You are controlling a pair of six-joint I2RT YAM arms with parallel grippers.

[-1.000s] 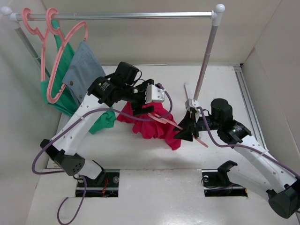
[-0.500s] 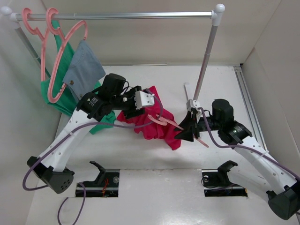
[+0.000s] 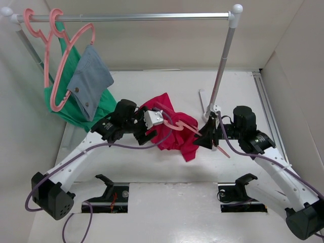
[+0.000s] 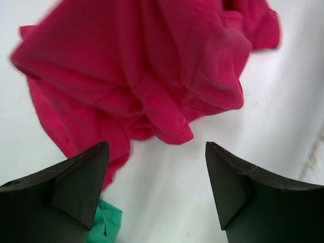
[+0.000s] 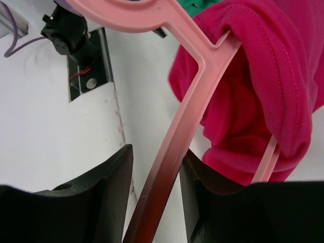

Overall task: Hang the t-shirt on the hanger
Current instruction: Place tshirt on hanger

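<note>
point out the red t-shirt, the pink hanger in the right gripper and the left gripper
t-shirt [image 3: 174,140], top external view, middle of the bunched red cloth
hanger [image 5: 169,152], right wrist view, on its sloping arm
left gripper [image 4: 156,152], left wrist view, midway between its open fingertips

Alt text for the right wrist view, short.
The right gripper grips one arm of a salmon-pink hanger that runs diagonally up the frame, with a crimson t-shirt bunched over the hanger's upper right end. A white table lies behind.
</note>
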